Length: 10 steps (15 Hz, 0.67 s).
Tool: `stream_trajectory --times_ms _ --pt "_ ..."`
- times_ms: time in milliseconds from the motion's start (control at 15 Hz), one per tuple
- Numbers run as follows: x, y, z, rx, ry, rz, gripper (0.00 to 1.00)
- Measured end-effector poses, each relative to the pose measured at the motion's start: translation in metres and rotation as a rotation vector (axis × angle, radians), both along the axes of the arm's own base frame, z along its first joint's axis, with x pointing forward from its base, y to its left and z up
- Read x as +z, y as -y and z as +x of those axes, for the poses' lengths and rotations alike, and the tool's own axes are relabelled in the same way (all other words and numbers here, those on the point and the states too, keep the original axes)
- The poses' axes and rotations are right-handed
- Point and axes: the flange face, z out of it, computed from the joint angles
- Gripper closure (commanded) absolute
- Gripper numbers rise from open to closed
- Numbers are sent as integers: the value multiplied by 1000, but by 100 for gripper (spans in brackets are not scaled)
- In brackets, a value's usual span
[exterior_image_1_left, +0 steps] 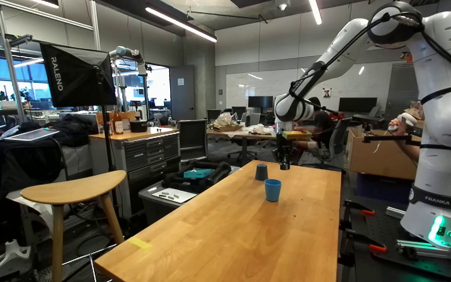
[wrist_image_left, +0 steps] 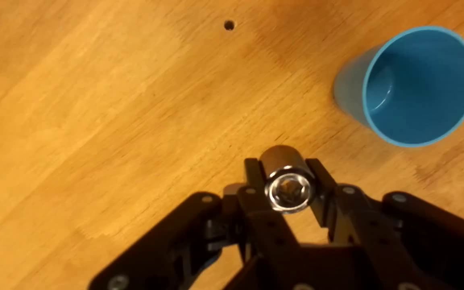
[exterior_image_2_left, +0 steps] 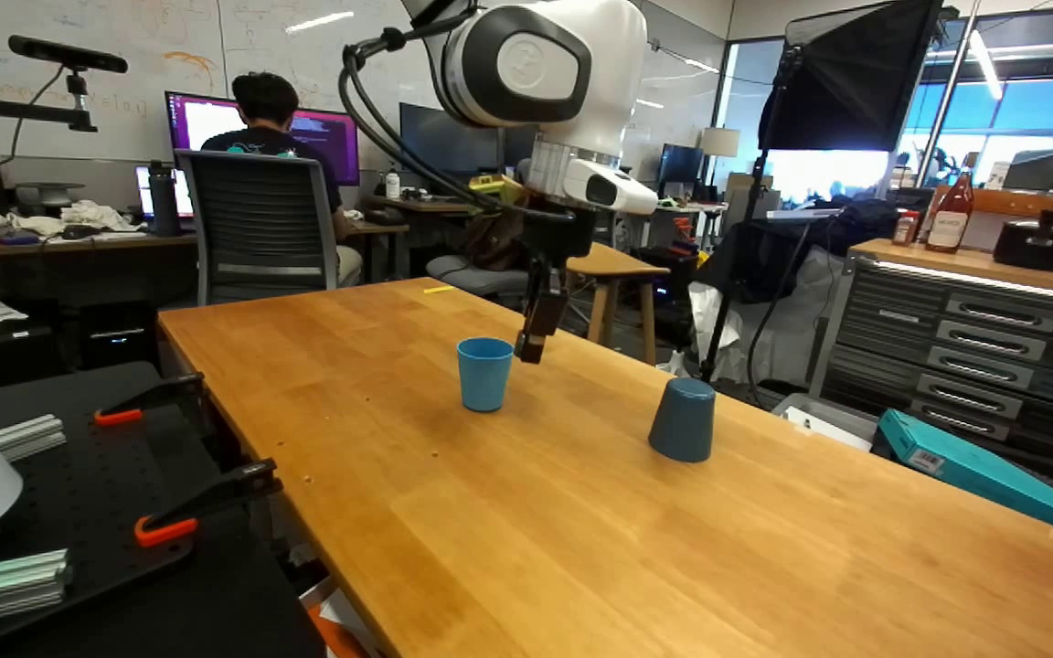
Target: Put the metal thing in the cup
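Blue cup [wrist_image_left: 421, 86]: 1, upright, upper right in wrist view
Darker cup [exterior_image_2_left: 684, 420]: 1, upside down
Metal socket [wrist_image_left: 286, 179]: 1
Claw [wrist_image_left: 286, 177]: slightly parted, clamped on socket

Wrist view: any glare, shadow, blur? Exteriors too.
Wrist view: bright highlights on the metal socket; gripper dark, soft toward the bottom edge; shading inside the cup. In an exterior view: window partly washed out. Both exterior views: streaks of light on the whiteboard.

Softbox [exterior_image_1_left: 78, 76]: RALENO. Robot base [exterior_image_1_left: 450, 215]: FRANKA EMIKA.
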Motion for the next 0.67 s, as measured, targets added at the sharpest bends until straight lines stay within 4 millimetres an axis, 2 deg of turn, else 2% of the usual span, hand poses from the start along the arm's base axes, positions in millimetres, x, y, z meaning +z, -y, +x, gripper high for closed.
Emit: stream_trajectory --times_ms 267,667 --pt "13 -29 9 17 32 43 89" --pt "7 -68 20 40 36 95 89"
